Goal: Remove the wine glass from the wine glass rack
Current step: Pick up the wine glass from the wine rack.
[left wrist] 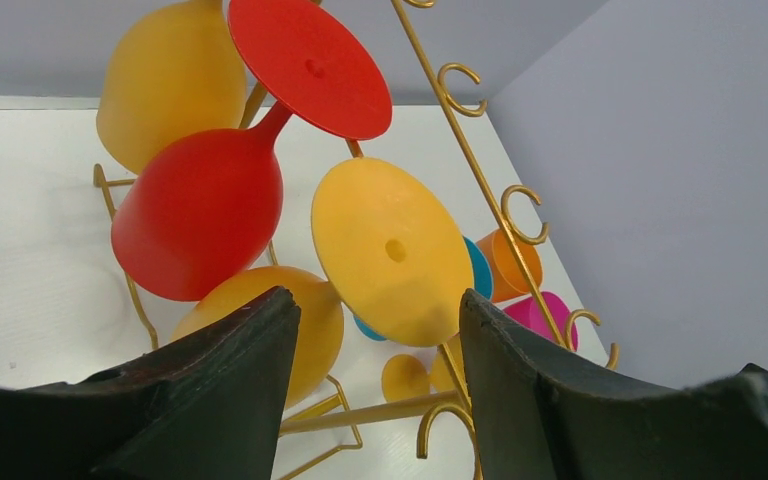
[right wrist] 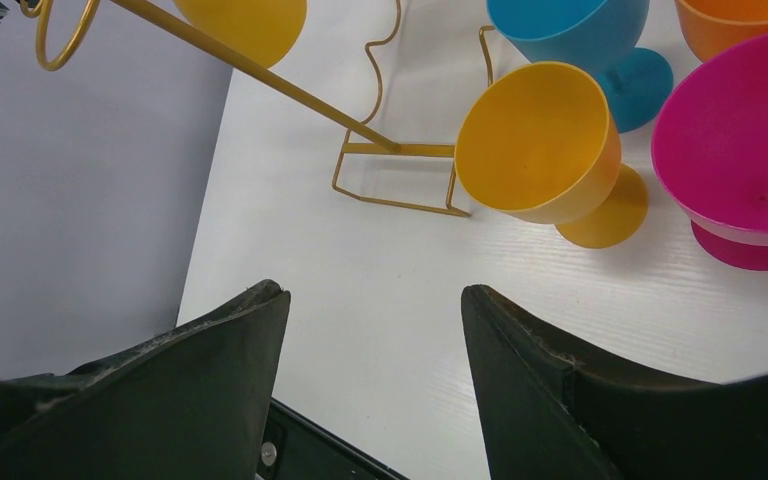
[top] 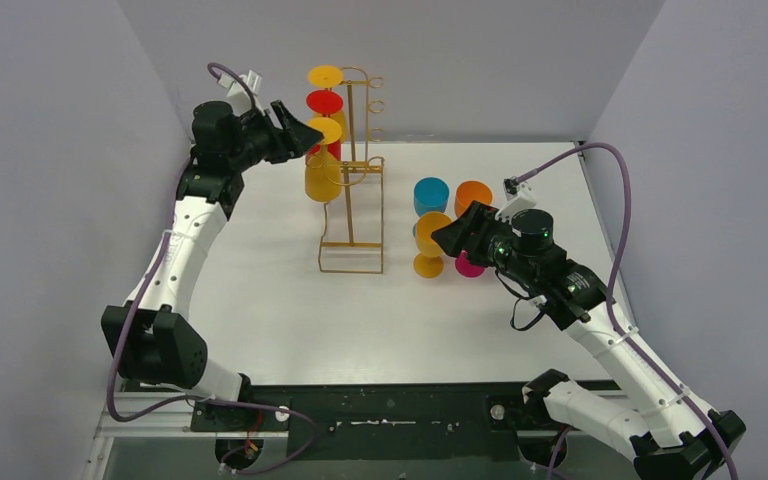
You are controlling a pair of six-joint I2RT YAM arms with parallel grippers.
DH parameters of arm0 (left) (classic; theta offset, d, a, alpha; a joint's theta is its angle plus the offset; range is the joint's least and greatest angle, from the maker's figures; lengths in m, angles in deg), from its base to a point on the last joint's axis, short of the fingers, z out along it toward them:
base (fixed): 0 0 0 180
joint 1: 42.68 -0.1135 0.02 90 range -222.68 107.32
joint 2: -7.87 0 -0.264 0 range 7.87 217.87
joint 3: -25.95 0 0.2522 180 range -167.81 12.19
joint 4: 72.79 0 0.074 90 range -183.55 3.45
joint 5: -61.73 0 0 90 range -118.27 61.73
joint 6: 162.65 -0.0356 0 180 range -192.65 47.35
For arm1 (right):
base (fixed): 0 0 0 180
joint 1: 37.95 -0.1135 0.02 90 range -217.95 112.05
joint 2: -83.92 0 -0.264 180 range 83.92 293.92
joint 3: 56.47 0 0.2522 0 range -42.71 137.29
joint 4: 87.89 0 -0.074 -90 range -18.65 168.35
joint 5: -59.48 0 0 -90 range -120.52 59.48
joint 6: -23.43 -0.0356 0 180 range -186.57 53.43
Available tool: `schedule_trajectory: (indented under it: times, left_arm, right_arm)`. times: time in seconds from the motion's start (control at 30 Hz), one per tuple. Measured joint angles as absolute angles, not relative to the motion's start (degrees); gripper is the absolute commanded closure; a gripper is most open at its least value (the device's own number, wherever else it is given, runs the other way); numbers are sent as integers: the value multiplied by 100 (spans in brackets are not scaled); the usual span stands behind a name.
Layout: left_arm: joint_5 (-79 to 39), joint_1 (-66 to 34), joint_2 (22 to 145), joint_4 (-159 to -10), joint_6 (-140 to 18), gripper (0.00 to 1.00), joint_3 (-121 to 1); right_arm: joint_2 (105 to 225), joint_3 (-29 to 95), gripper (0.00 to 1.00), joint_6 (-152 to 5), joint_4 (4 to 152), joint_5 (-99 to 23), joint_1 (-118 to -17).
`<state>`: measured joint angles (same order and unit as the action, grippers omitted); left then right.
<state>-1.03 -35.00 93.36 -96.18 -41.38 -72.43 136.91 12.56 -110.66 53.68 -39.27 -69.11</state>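
The gold wire wine glass rack (top: 352, 205) stands mid-table with three plastic wine glasses hanging upside down on its left side: a yellow one (top: 325, 76) at the top, a red one (top: 325, 102) below it, and a lower yellow one (top: 322, 176). My left gripper (top: 309, 136) is open, right at the lower yellow glass's foot. In the left wrist view the gripper (left wrist: 377, 296) is open with that yellow foot disc (left wrist: 392, 250) just beyond the fingertips, not clamped. My right gripper (top: 444, 238) is open and empty above the table (right wrist: 375, 291).
Several glasses stand upright on the table right of the rack: blue (top: 430, 195), orange (top: 473, 197), yellow (top: 430, 243) and pink (top: 468, 266). The right gripper hovers next to the yellow one (right wrist: 540, 140). The rack's rectangular base (right wrist: 400, 178) lies left of it. Grey walls enclose the table.
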Motion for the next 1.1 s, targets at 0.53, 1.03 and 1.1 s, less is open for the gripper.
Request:
schedule_trajectory:
  times: [0.53, 1.03, 1.1]
  left_arm:
    - [-124, -3478, 9599, -9535, -4110, 74, -7411]
    - [-127, -3531, 9382, -8954, -3633, 93, -7077]
    - [-120, -3555, 9354, -8812, -3515, 95, -7031]
  right_arm:
    - [13691, 1256, 34, -11062, 5335, -3883, -6911]
    - [13691, 1256, 33, -11060, 5335, -3886, -6911]
    - [13691, 1256, 33, -11060, 5335, -3886, -6911]
